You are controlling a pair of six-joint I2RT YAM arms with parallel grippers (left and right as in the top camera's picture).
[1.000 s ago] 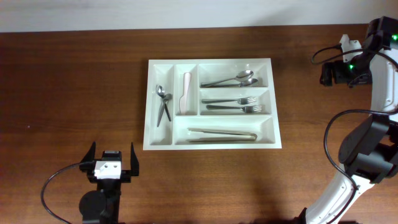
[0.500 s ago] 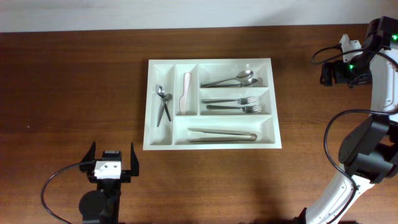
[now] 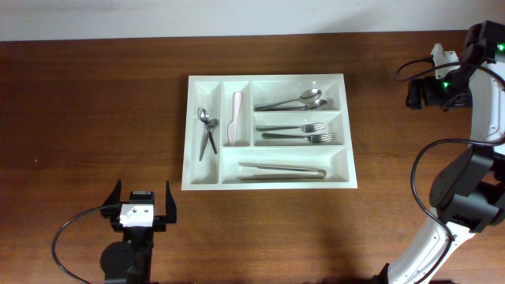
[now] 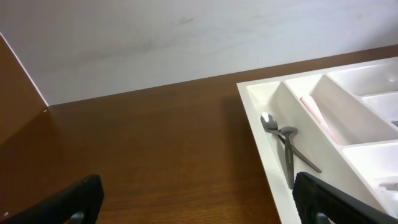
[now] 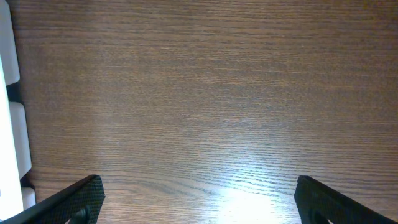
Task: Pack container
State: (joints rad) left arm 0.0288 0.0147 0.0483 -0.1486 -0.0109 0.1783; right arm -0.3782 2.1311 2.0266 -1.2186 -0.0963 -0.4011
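A dark brown wooden table [image 3: 95, 102] fills the overhead view, with a strip of pale wall [image 3: 237, 16] along its far edge. Nearest, at the front left, the left gripper [image 3: 143, 189] is over bare wood and points away toward the wall. Its jaws stand wide apart with nothing between them, and in its own wrist view the two black fingers [image 4: 71, 200] show only at the bottom corners.

Beyond it and to the right, in the middle of the table, the white tray [image 3: 268, 77] lies flat, its long sides running left to right. Its nearest compartment, the wide one along the front, holds a pair of tongs [image 3: 282, 170] lying crosswise. Behind that, two forks [image 3: 296, 132] lie side by side, and the farthest crosswise compartment holds two spoons [image 3: 296, 102]. On the left, the outer narrow compartment holds two teaspoons [image 3: 207, 130], and the one beside it a knife [image 3: 235, 118] with a pale handle.

Well apart from the tray, at the far right, the right gripper [image 3: 416, 93] hangs above bare wood. Its wrist view shows its jaws spread wide and empty.
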